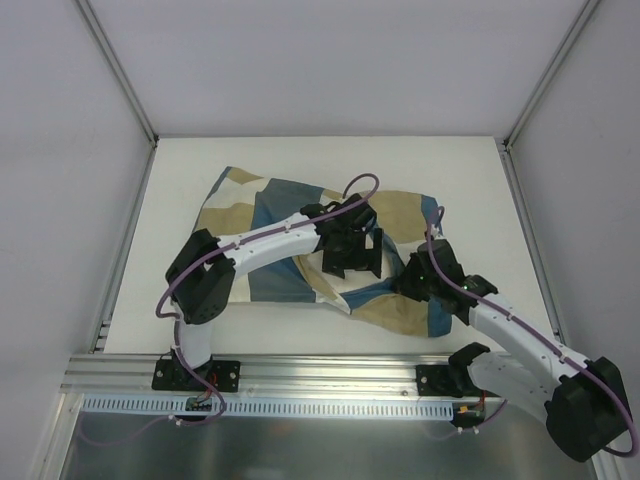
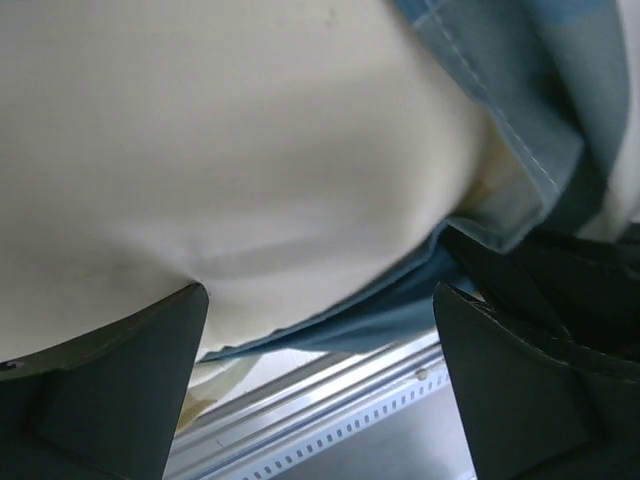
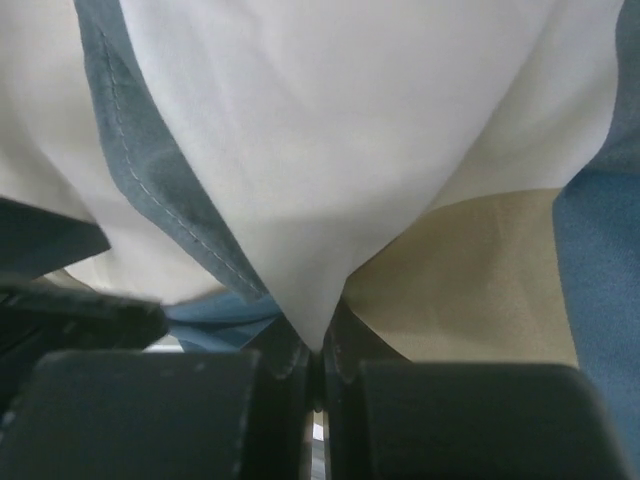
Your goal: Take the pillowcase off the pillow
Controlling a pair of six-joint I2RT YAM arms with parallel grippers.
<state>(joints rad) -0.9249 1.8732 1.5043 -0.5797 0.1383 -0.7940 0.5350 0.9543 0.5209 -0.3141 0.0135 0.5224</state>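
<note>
Barely started, pillow is mostly inside the pillowcase
Left gripper is spread wide with the pillow bulging right ahead of it. Right gripper is clamped on what looks like a pillowcase fold. The whole pull-off is left.

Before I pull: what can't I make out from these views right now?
Left wrist view: the pillow fills the frame above the open left pincer; its edges are cut off.
Top view: the left arm and the pillowcase itself hide how much pillow remains inside.
Right wrist view: the right pincer is shut on a pale fold; too close to tell pillow from pillowcase.
</note>
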